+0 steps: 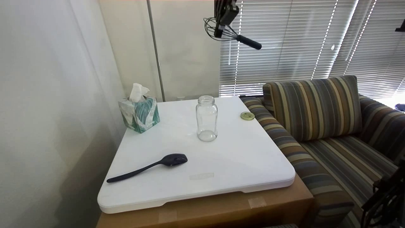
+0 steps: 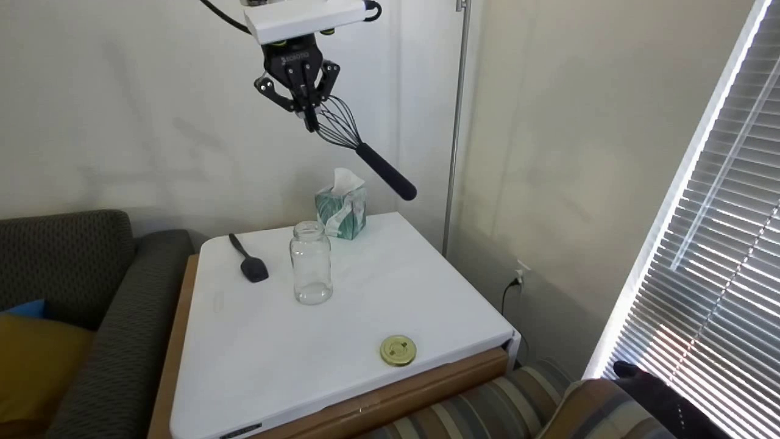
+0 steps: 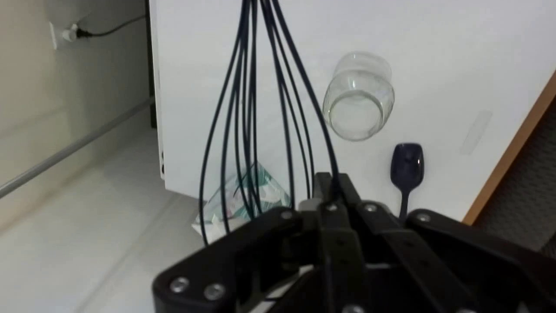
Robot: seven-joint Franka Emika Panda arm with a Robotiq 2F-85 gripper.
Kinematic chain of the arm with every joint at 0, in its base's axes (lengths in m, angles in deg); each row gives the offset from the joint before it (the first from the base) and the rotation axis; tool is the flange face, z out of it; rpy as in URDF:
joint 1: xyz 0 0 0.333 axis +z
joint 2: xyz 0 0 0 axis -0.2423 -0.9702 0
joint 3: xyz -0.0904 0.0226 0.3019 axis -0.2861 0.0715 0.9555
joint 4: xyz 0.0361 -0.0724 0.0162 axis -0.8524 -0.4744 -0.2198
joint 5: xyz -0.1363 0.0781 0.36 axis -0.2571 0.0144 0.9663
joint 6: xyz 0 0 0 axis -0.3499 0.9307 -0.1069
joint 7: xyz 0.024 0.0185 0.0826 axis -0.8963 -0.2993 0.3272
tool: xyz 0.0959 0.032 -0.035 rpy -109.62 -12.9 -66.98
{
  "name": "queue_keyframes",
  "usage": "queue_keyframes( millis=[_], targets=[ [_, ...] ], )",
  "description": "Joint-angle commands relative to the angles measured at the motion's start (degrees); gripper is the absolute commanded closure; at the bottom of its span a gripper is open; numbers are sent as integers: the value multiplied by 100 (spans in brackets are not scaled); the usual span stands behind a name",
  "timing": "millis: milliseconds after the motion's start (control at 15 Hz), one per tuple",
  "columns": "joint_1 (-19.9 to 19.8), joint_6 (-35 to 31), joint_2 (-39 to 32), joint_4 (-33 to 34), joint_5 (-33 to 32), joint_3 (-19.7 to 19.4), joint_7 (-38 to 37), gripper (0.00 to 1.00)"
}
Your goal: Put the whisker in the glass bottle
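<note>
Wrist view is showing you the gripper [image 3: 334,187] pressed nearly together on the whisker [image 2: 368,154], apparently pinching just one outer wire while the other loops are bulging to one side. In both exterior views the handle is slanting down and off to one side, well above the glass bottle [image 2: 312,265], which is standing upright and open on the white tabletop [image 2: 256,353]. You are probably working on alignment now, so you are wanting to turn the whisker until its handle is pointing straight down over the mouth rather than beside it. With so slim a hold, it is likely wanting to pivot, so slow, steady turns are serving you best. After that, be lowering it handle-first, judging the line from both exterior views, steering clear of the rim, since a knock is risking a tip-over, and letting go only once the handle is resting inside
</note>
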Motion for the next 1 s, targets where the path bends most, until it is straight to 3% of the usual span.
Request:
queue_keyframes(
  millis=[0,467,733,800,933],
  targets=[
    [-310,-285,7,114,1337,379,611,99],
    [-645,-1116,11,-12,4406,1049,3101,99],
    [-655,-1001,3,-71,6089,952,4285,99],
    [-866,-968,17,-141,6586,1120,4631,99],
    [-668,-739,84,-240,7438,734,5147,99]
  ],
)
